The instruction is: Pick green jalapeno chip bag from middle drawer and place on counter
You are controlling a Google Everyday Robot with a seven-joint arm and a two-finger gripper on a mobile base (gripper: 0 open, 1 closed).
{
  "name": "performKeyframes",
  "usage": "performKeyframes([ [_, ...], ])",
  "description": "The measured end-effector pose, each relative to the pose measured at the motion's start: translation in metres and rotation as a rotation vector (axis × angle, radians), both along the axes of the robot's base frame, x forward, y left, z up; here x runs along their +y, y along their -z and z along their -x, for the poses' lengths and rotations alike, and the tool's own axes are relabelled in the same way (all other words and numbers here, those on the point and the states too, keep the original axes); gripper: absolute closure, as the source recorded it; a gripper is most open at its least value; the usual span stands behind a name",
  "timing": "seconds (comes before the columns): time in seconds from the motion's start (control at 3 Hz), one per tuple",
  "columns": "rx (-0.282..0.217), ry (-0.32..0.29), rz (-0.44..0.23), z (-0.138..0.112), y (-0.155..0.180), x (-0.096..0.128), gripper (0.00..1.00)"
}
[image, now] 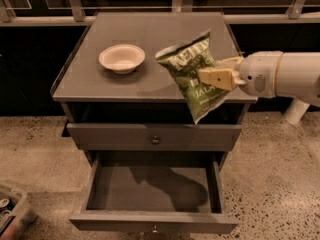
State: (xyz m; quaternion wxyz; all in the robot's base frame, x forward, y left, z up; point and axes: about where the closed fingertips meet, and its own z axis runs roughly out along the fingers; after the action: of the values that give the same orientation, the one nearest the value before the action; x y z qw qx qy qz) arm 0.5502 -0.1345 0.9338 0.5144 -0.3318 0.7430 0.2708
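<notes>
The green jalapeno chip bag [196, 74] hangs tilted in the air over the counter's front right part, its lower tip reaching past the front edge. My gripper [207, 75] comes in from the right on a white arm and is shut on the bag's right side. The counter [150, 34] is a flat grey cabinet top. The middle drawer [152, 189] is pulled out below and shows a bare grey bottom with a shadow on it. A shut drawer front with a knob [155, 140] sits just above it.
A pale bowl [122, 58] stands on the counter's left half. A metal rail [75, 4] runs behind the cabinet. A bin with small items [10, 211] sits on the speckled floor at the lower left. A white post [296, 111] stands at the right.
</notes>
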Motion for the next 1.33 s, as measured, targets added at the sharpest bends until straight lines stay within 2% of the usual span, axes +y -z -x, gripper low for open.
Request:
performKeyframes([
  [0.33,0.001,0.013,-0.007,-0.032,-0.016,0.002,1.0],
  [0.67,0.018,0.047,0.005,-0.065,-0.017,0.008,1.0],
  [1.0,0.051,0.087,0.013,-0.093,-0.004,0.009,1.0],
  [1.33,0.075,0.121,0.022,-0.112,0.009,0.008,1.0],
])
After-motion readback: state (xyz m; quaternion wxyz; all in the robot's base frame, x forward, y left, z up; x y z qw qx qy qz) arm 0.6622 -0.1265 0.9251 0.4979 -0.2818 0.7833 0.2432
